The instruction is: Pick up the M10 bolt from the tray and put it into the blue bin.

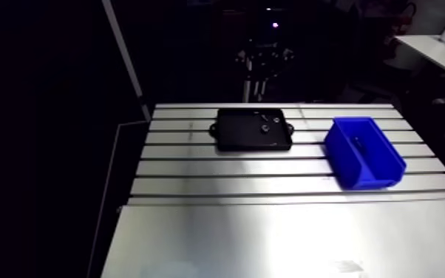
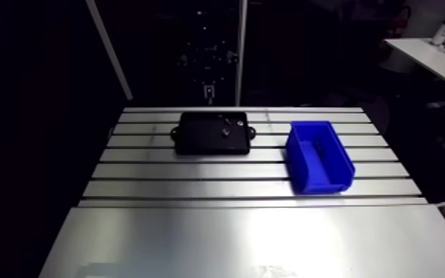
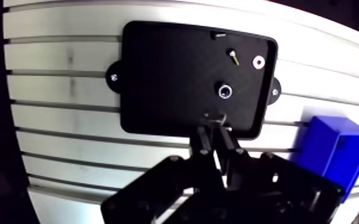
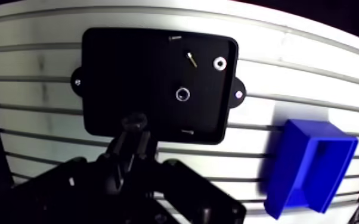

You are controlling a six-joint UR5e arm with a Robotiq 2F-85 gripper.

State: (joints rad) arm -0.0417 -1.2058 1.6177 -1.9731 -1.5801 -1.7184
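Gripper (image 3: 216,128): fingers drawn close, pinching a small dark round-headed piece at the tips, taken for the M10 bolt (image 4: 135,121); held high over the near edge of the tray. Black tray (image 3: 164,77), two mounting ears, flat on slotted aluminium table (image 1: 270,229); holding ring-shaped nut (image 3: 224,91), washer (image 3: 257,61), slim brass screw (image 3: 233,56). Blue bin (image 2: 321,177): beside tray, apart from it; contents unclear.

Jaws: matt black throughout, two narrow straight bars set side by side. At their base, broad black link plates (image 3: 158,184) with angular edges spread to either side, jointed at round pivots. Dull grey highlights run along the plate edges.
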